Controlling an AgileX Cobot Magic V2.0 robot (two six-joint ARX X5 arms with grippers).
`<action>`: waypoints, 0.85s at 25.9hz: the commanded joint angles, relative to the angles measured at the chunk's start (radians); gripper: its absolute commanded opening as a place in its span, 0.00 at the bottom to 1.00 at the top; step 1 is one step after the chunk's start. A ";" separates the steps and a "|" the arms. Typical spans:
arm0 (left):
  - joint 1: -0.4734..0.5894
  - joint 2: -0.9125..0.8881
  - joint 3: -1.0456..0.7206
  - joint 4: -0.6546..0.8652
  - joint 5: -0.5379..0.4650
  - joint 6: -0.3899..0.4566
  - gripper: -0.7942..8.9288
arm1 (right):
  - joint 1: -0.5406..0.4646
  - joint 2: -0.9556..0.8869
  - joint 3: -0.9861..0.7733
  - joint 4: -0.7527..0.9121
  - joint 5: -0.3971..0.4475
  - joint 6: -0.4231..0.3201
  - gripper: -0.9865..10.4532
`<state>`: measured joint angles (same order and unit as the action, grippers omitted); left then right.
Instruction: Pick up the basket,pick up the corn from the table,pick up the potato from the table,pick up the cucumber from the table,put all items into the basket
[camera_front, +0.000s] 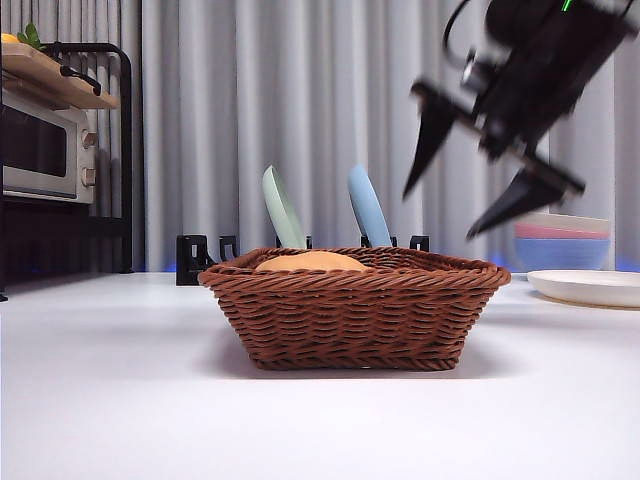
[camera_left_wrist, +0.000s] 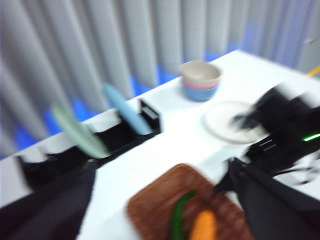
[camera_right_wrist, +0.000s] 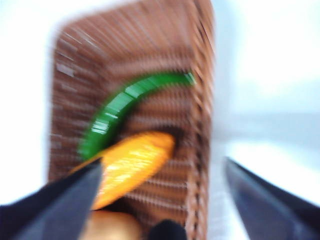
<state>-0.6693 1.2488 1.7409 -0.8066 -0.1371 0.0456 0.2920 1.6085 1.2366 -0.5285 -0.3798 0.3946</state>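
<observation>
The wide dark-brown woven wicker basket (camera_front: 355, 308) sits at the centre of the front view on the plain white surface (camera_front: 120, 400). The right wrist view looks down into it: the glossy dark-green cucumber (camera_right_wrist: 125, 107), the orange-yellow ear of corn (camera_right_wrist: 132, 167) and, at the frame's bottom edge, a tan rounded shape that is probably the potato (camera_right_wrist: 112, 226) all lie inside. So the loading step looks finished.

The right claw (camera_front: 480, 185) hangs in the upper right of the front view, above the basket's right rim, jaws spread wide and empty. The left claw (camera_left_wrist: 160, 200) shows its jaws apart too, holding nothing, with the basket between them far below.

Next move, as I judge it: nothing is left to collect, so both arms need only back away.
</observation>
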 joint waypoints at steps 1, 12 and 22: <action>0.031 0.003 -0.005 -0.037 -0.111 0.072 0.07 | -0.005 -0.109 0.003 -0.011 0.040 -0.134 0.22; 0.184 -0.194 -0.434 0.233 -0.124 0.091 0.07 | 0.007 -0.478 -0.008 -0.073 0.381 -0.380 0.08; 0.193 -0.539 -0.954 0.464 -0.118 0.084 0.07 | 0.068 -0.875 -0.337 0.119 0.462 -0.391 0.08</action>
<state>-0.4786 0.7383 0.8337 -0.3611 -0.2581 0.1234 0.3557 0.7689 0.9539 -0.4141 0.0727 0.0071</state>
